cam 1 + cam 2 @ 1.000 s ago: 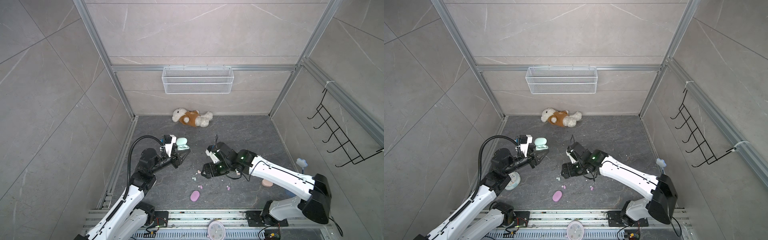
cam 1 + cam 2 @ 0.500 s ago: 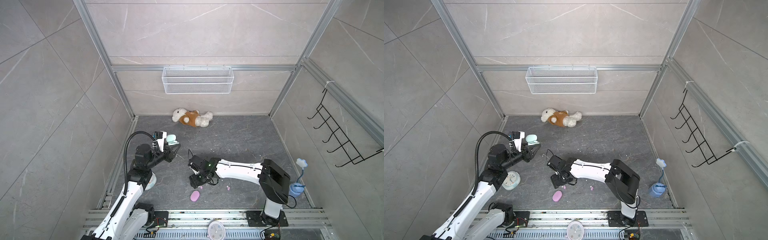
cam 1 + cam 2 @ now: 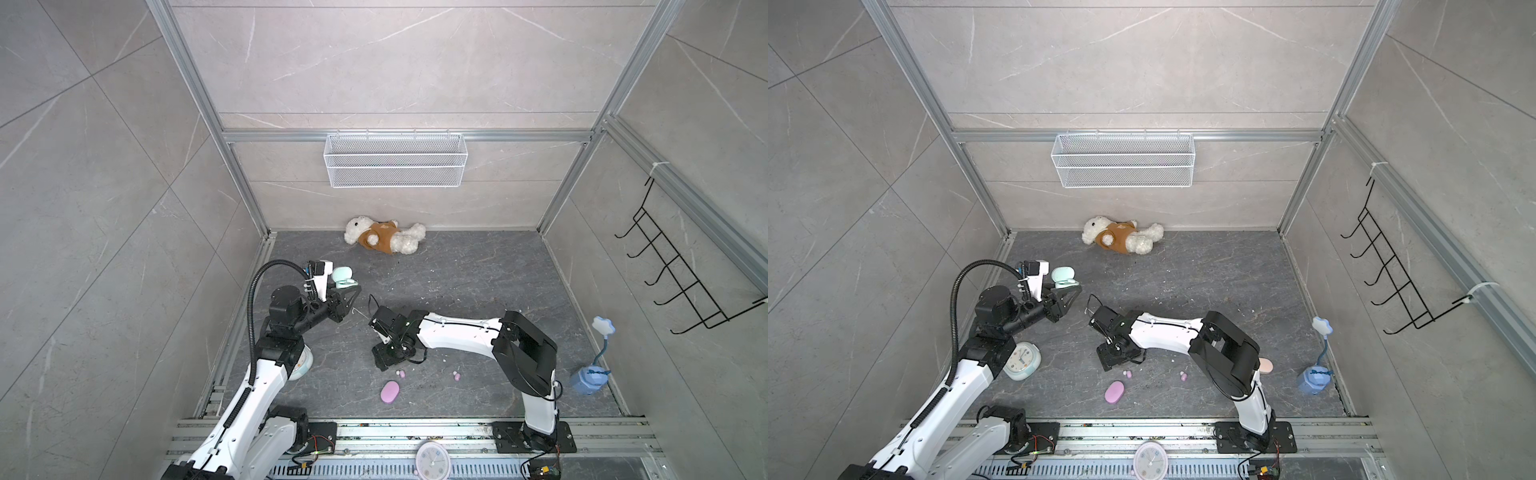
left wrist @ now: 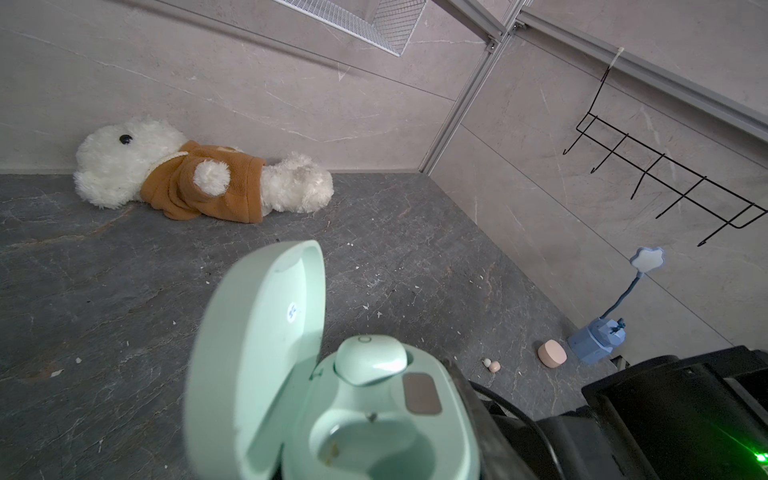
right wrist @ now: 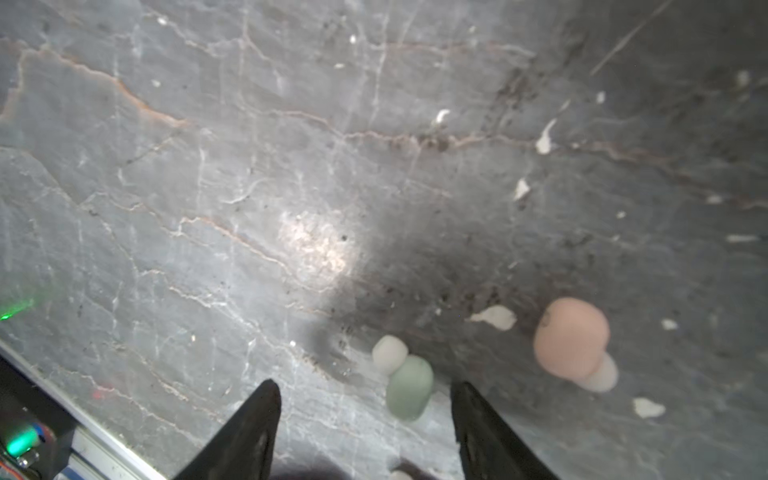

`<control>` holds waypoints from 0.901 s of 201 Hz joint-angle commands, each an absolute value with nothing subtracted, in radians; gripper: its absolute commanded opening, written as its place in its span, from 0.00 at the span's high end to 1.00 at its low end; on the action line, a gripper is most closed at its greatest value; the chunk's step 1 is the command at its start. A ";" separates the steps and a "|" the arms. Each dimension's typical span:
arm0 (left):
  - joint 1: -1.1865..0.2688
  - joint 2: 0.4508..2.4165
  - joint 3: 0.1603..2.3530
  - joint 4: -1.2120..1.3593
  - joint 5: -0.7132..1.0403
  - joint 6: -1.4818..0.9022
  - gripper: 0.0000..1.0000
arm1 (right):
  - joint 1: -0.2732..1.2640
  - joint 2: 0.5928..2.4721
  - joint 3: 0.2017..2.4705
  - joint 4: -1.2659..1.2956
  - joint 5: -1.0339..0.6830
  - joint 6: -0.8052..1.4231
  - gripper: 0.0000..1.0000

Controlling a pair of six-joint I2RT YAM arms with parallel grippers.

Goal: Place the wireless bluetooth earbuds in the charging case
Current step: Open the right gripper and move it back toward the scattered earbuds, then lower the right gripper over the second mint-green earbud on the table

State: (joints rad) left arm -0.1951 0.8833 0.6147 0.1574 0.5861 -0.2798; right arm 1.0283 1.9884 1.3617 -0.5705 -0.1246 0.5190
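1. right wrist view: the right tool (image 5: 365, 386) stands low over the bench (image 5: 208, 187) with its jaws apart and nothing between the pads.
2. the loose mint earbud (image 5: 409, 388) lies on the bench just ahead of the fingertips and nearer one of them. we see no contact with either.
3. a peach earbud (image 5: 571, 336) lies near it, outside the jaws, among white specks (image 5: 494, 318) of debris.
4. left wrist view: the left tool (image 3: 349, 289) is clamped on the mint charging case (image 4: 374, 415), which it holds off the bench with the lid up.
5. a seated mint earbud (image 4: 370, 359) fills one well. the empty well (image 4: 374, 440) beside it faces up.
6. in both top views the case is well apart from the right tool. the loose mint earbud is hidden beneath that tool there.
7. handling, in our judgement: the loose earbud is very light, hard-shelled, smooth and rounded. it is likely to roll or squirt out from a pinch.
8. we advise taking hold across the wider green body, not the pale tip, with the jaws square to it and low against the bench.
9. we advise modest clamping force, as the shell gives little grip and may mark.
10. risk, in our judgement: the nearer finger may nudge the earbud aside as the jaws come together.
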 commanded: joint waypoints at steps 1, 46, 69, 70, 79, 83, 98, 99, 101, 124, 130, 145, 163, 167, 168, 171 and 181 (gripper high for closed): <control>-0.187 0.880 0.647 0.200 0.618 -0.283 0.83 | 1.023 2.015 1.394 -0.574 -0.144 0.494 0.31; -0.187 0.891 0.648 0.214 0.630 -0.284 0.83 | 1.021 2.025 1.406 -0.558 -0.186 0.471 0.31; -0.187 0.893 0.647 0.218 0.632 -0.285 0.83 | 1.021 2.035 1.420 -0.558 -0.216 0.458 0.31; -0.187 0.893 0.647 0.219 0.631 -0.285 0.83 | 1.021 2.034 1.421 -0.557 -0.217 0.457 0.31; -0.187 0.894 0.647 0.220 0.633 -0.287 0.83 | 1.021 2.041 1.428 -0.557 -0.230 0.452 0.31; -0.187 0.894 0.647 0.220 0.633 -0.286 0.83 | 1.022 2.044 1.432 -0.557 -0.236 0.449 0.31; -0.187 0.893 0.646 0.219 0.635 -0.290 0.83 | 1.022 2.053 1.446 -0.559 -0.247 0.441 0.31; -0.187 0.893 0.646 0.219 0.634 -0.289 0.83 | 1.022 2.054 1.446 -0.559 -0.248 0.440 0.31; -0.187 0.893 0.646 0.218 0.634 -0.289 0.83 | 1.021 2.056 1.449 -0.558 -0.250 0.439 0.31; -0.187 0.891 0.646 0.217 0.638 -0.291 0.83 | 1.022 2.071 1.473 -0.564 -0.267 0.425 0.31; -0.187 0.891 0.647 0.216 0.637 -0.290 0.83 | 1.021 2.077 1.480 -0.567 -0.271 0.421 0.31; -0.187 0.891 0.647 0.215 0.639 -0.288 0.83 | 1.023 2.091 1.500 -0.574 -0.283 0.413 0.31; -0.187 0.892 0.650 0.214 0.641 -0.290 0.83 | 1.024 2.104 1.519 -0.577 -0.297 0.401 0.31; -0.187 0.891 0.650 0.214 0.641 -0.289 0.83 | 1.024 2.106 1.524 -0.580 -0.301 0.400 0.31; -0.187 0.892 0.650 0.215 0.640 -0.290 0.83 | 1.024 2.107 1.526 -0.580 -0.302 0.399 0.31; -0.187 0.891 0.651 0.213 0.642 -0.289 0.83 | 1.025 2.110 1.529 -0.583 -0.304 0.398 0.31; -0.187 0.890 0.653 0.209 0.642 -0.289 0.83 | 1.026 2.117 1.540 -0.587 -0.313 0.393 0.31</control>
